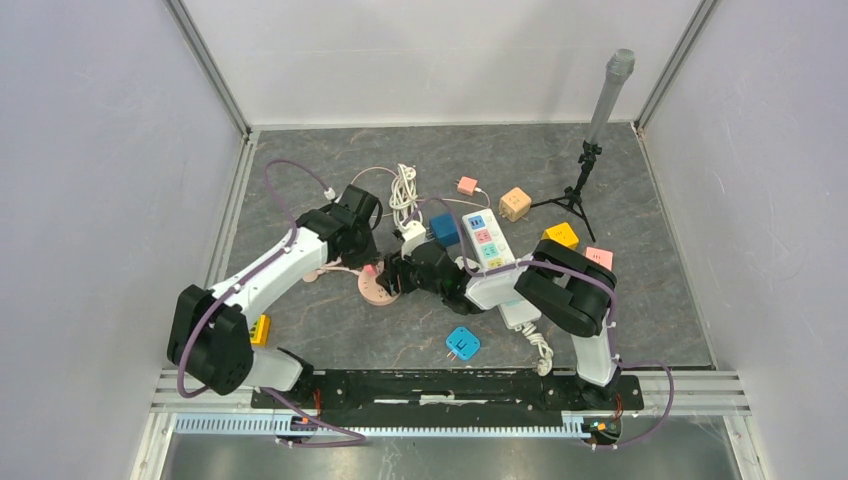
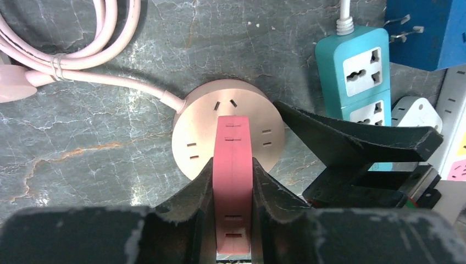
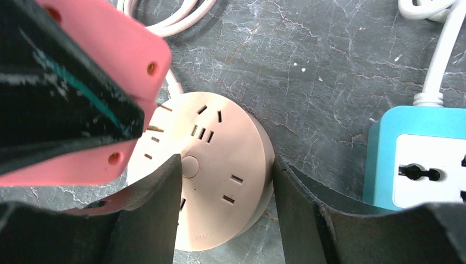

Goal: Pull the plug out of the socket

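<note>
Pink plug [image 2: 233,181] is sitting pinched in our left gripper [image 2: 232,165], tilting off the round socket [image 3: 220,181] mid-surface [image 2: 82,143], a prong showing. Our right gripper [image 3: 226,162], spread, is bracing the socket. We are judging the pull nearly finished.

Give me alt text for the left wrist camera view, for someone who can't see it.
The left hand clamps a pink plug standing on a round pink socket on a grey marbled table. A black finger of the right hand sits beside the socket's right edge; a teal power strip lies beyond.
</note>
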Controlling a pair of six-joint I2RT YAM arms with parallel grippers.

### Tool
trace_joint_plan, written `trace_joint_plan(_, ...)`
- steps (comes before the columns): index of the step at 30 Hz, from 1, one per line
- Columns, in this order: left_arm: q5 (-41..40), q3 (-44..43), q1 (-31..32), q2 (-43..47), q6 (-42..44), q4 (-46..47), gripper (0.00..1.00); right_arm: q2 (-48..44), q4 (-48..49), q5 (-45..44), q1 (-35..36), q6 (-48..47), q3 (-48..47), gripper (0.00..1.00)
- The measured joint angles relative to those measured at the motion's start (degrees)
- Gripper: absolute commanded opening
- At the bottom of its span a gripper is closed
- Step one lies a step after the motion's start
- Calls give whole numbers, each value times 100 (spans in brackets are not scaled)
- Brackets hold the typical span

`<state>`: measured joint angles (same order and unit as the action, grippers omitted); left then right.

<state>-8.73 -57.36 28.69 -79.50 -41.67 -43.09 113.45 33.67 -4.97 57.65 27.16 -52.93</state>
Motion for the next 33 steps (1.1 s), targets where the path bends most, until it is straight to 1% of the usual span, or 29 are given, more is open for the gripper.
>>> trace_joint_plan(4, -37, -85, 0, -9, 44, -35, 2, -22, 192, -81, 11, 17, 133, 60)
trace_joint_plan(10, -361, -59, 0, -20, 66, -251, 2, -55, 240, -131, 22, 37, 179, 62)
trace_joint_plan(17, -527, -33, -11, 133, 66, -356, 2, -162, 85, -55, 22, 7, 199, 69)
trace_joint_plan(21, -573, -33, -87, 168, 68, -358, 2, -254, -452, 131, -7, -243, -39, 75)
trace_joint_plan(24, -610, -35, -229, 208, 68, -361, 2, -308, -1032, 236, -31, -470, -326, 78)
trace_joint_plan(29, -601, -120, -518, 330, 74, -343, 2, -553, -1766, 549, -122, -761, -555, 78)
trace_joint_plan(33, -275, -212, -964, 330, 140, -142, 2, -1051, -1969, 695, -157, -890, -544, 78)
